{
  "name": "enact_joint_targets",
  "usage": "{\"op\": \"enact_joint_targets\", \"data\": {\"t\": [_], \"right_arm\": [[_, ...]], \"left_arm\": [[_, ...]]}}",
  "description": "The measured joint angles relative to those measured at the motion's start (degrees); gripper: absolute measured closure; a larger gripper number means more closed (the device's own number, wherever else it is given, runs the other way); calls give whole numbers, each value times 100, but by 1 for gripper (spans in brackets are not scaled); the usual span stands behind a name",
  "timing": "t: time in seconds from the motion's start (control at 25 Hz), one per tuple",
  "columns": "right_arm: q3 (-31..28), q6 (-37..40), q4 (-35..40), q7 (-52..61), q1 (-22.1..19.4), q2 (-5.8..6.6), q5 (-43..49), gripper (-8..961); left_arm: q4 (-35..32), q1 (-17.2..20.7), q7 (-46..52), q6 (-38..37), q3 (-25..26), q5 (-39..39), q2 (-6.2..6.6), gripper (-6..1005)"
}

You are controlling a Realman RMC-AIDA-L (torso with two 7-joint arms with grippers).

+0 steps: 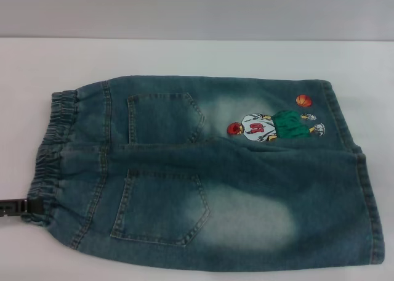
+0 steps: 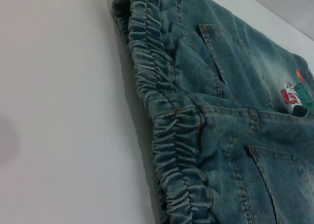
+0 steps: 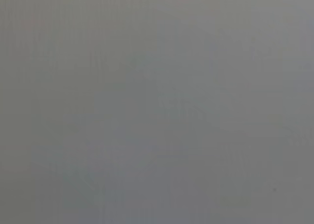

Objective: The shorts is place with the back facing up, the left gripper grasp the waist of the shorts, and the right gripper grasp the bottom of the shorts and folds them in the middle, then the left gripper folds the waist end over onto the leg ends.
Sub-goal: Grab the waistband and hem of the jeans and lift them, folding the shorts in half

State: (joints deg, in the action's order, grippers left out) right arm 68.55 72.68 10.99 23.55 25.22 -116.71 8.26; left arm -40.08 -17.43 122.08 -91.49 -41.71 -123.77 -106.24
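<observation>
One broad white desk (image 1: 184,56) carries everything here, running back to a grey wall. On it lie the faded blue-green denim shorts (image 1: 246,188), spread flat with the back (image 1: 166,170) facing up and taking most of the head view. The waist (image 1: 52,151), a gathered darker-blue elastic band, is the narrower end and lies at the robot's left; the bottom of the shorts (image 1: 369,201), with its straight stitched hems, is the wider end at the robot's right. Pale bleached patches mark the denim. Two stitched patch pockets (image 1: 161,207) sit toward the waist, one nearer the robot and one farther. A small cartoon basketball player (image 1: 274,126) in a green and white kit is printed on the far leg, with an orange ball (image 1: 303,100) just beside it.

The left gripper (image 1: 24,207), a small black claw, sits at the near corner of the waist, touching the ruffled band; whether its jaws are open or closed cannot be told. The left wrist view shows the ruffled waist (image 2: 167,121) close by.
</observation>
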Motion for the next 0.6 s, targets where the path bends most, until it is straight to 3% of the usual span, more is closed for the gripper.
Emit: {"op": "enact_joint_targets", "data": {"t": [0.6], "right_arm": [[0, -27, 0, 0, -8, 0, -1, 236]], "left_arm": [[-9, -139, -15, -256, 39, 6, -85, 174]]}}
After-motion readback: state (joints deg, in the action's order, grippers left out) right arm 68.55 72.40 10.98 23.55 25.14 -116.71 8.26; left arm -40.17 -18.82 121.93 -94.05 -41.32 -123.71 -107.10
